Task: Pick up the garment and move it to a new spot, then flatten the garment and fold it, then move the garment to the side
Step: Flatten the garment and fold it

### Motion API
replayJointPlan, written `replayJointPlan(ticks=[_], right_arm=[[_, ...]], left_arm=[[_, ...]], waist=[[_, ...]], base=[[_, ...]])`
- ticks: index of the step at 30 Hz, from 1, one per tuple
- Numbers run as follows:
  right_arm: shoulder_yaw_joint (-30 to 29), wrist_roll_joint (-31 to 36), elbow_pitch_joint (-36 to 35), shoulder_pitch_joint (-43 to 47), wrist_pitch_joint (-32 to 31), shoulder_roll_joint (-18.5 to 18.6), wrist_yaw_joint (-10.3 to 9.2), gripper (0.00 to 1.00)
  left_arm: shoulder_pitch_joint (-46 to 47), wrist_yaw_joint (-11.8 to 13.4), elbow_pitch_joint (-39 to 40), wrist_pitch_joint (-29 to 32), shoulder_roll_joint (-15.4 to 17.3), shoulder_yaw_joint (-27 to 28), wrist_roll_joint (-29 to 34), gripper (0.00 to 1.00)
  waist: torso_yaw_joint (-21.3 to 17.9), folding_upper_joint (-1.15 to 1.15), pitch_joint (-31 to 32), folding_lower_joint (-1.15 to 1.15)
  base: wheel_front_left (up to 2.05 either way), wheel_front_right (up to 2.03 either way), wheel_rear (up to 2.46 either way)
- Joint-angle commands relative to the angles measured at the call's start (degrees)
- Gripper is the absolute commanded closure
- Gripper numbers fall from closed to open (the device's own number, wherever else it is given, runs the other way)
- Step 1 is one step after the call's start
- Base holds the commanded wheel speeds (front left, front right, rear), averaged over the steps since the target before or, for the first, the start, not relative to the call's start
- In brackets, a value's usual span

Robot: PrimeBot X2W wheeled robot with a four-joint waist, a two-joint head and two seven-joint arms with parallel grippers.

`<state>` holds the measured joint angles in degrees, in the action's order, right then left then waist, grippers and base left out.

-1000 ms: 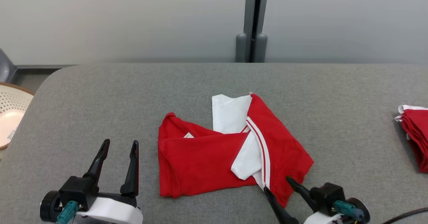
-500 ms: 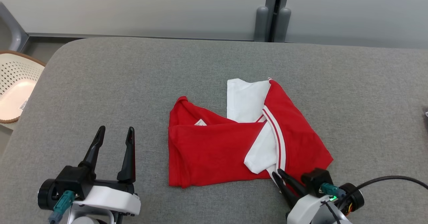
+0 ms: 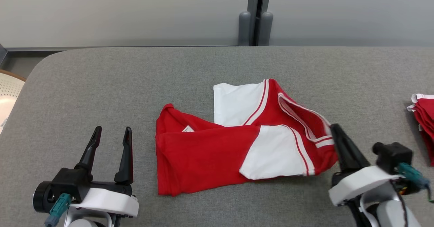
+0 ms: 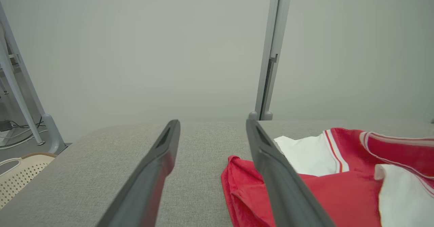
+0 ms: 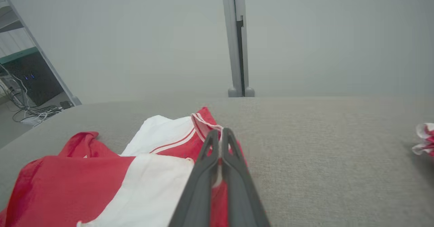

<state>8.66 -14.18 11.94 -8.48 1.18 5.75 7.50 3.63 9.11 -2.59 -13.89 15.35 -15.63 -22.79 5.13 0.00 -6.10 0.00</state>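
Head view: what is seen on the table (image 3: 101,78)? (One)

A garment (image 3: 203,159) is seen in the middle of the grey table. It is red and white. It is not laid flat. It is bunched up and partly folded over itself. (Two)

How are the colours set out? (One)

The left part is all red, and it is rumpled at its far corner. A small white label (image 3: 187,129) is tucked in there. One big white patch is seen at the back and one more at the front. Thin red and white stripes are run along the edges of the red part on the right. (Two)

Is it held by anything? (One)

Yes. Its right edge is pinched by the right claw (image 3: 334,129). In the right wrist view the two dark fingers (image 5: 200,176) are pressed tight together, and the striped hem is caught between their tips. (Two)

And the left claw (image 3: 110,133)? (One)

It is spread wide, and nothing is held in it. It is kept to the left of the garment, apart from it. (Two)

What else is seen? (One)

A second red and white pile (image 3: 422,118) is laid at the right edge of the table, well apart from the garment. A pale basket (image 3: 8,98) with little holes is seen beside the table on the left. (Two)
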Motion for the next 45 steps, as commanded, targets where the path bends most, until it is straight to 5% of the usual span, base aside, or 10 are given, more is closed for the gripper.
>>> replayJointPlan(ticks=[1, 6, 8, 9, 15, 22, 35, 45], right_arm=[[-1.42, -0.5, -0.25, 0.74, 0.38, 0.09, -0.02, 1.0], [-13.99, -3.47, 2.3, 2.4, -0.08, -0.63, -0.02, 1.0], [-16.23, -4.24, 4.59, 2.3, -0.61, -0.6, -0.02, 0.2], [-17.34, -5.49, 5.38, 1.86, -0.07, -0.73, -0.02, 0.0], [-17.94, -5.99, 7.18, 0.46, 3.03, 0.27, -0.02, 0.0], [-13.62, -2.68, 0.78, 1.9, 6.26, 3.34, -0.02, 0.0], [-7.99, 0.59, -16.15, 12.2, -2.74, 3.42, -0.02, 0.0], [-6.92, 0.42, -19.16, 15.49, -4.96, 2.72, -0.02, 0.0]], left_arm=[[-0.22, -0.02, 0.17, -0.13, 0.36, 0.15, -0.01, 0.0], [-0.08, 0.24, 0.33, 0.01, 0.47, -0.17, -0.07, 0.0], [0.1, 0.09, 0.28, 0.11, 0.5, -0.3, -0.26, 0.0], [0.23, 0.07, 0.25, 0.12, 0.49, -0.35, -0.29, 0.0], [0.47, 0.16, -0.07, 0.23, 0.82, -0.46, -0.41, 0.0], [-0.75, 0.57, -0.62, 0.6, 1.18, -0.72, -0.4, 0.0], [-4.11, 1.71, -0.61, 3.2, 2.18, -1.86, -0.5, 0.0], [-5.4, 1.95, -0.51, 4.26, 2.82, -2.15, -1.1, 0.0]], waist=[[-0.29, 0.0, 0.16, 0.0], [-1.33, 0.0, -0.02, 0.0], [-1.58, 0.0, -0.28, 0.0], [-1.64, 0.0, -0.38, 0.0], [-2.09, 0.0, -0.75, 0.0], [-2.69, 0.0, 0.71, 0.0], [-4.7, 0.0, 5.83, 0.0], [-5.53, 0.0, 6.97, 0.0]], base=[[0.0, 0.0, 0.0], [0.0, 0.0, 0.0], [0.0, 0.0, 0.0], [0.0, 0.0, 0.0], [0.0, 0.0, 0.0], [0.0, 0.0, 0.0], [0.0, 0.0, 0.0], [0.0, 0.0, 0.0]])
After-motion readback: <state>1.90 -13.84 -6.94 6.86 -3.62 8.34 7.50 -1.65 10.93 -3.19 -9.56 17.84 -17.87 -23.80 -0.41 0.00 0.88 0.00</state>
